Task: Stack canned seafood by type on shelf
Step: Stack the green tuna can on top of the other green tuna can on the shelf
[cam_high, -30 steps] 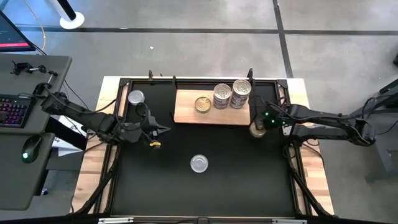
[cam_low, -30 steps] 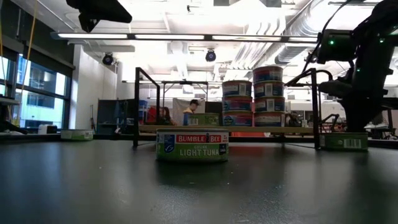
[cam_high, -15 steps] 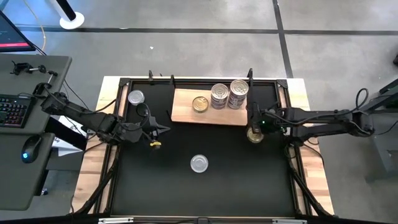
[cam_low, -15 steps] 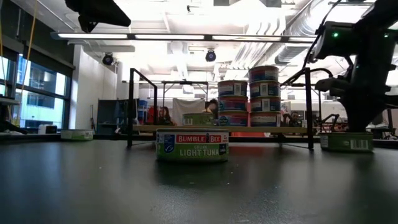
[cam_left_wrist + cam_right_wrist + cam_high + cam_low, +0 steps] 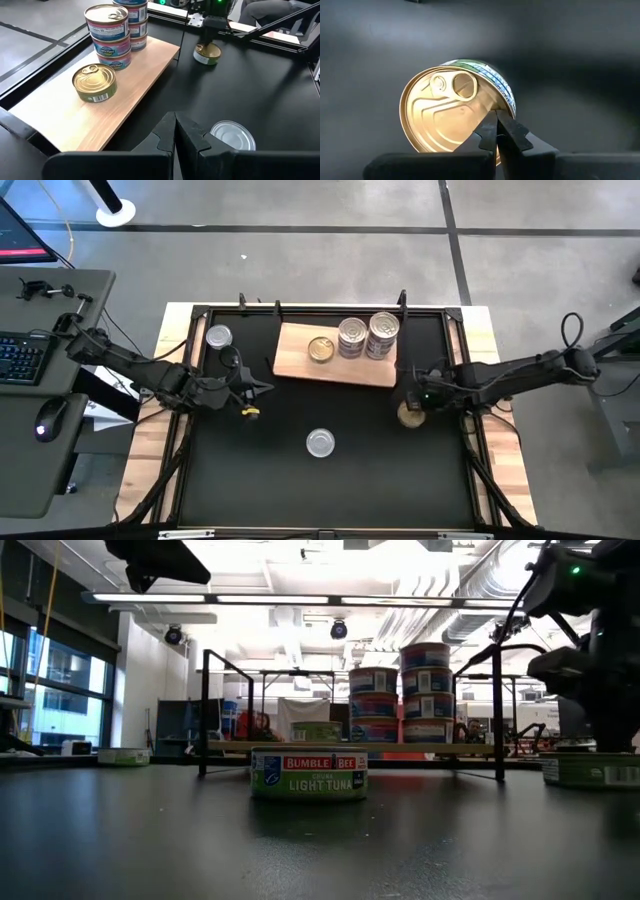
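Note:
The shelf (image 5: pixel 300 362), a pale wood board, lies at the far middle of the black mat (image 5: pixel 330 490). It carries one gold-lidded can (image 5: pixel 321 349) and two stacks of cans (image 5: pixel 352 337) (image 5: pixel 383 333). A silver-lidded tuna can (image 5: pixel 320 443) sits mid-mat, and another can (image 5: pixel 218 337) sits at the far left. My right gripper (image 5: pixel 496 116) is shut over a gold-lidded can (image 5: pixel 404 418) that rests on the mat right of the shelf. My left gripper (image 5: pixel 175 129) is shut, hovering at the left with nothing in it. My right gripper comes down from above, and its shut fingertips (image 5: pixel 487 129) rest on the can's gold lid (image 5: pixel 470 120), close to the rim and away from the pull tab. The can stands flat on the mat (image 5: pixel 590 770). Nothing sits between the fingers.
A black frame (image 5: pixel 200 315) borders the mat, with posts near the shelf's far corners. A desk with a keyboard and mouse (image 5: pixel 45 420) stands off the table's left. Open mat lies along the near half.
My right gripper has swung toward the table's near edge, rolling its wrist, and the gold-lidded can has slid along the mat with it, away from the shelf's right end. The shelf with its cans has shifted slightly toward the left and turned a little.

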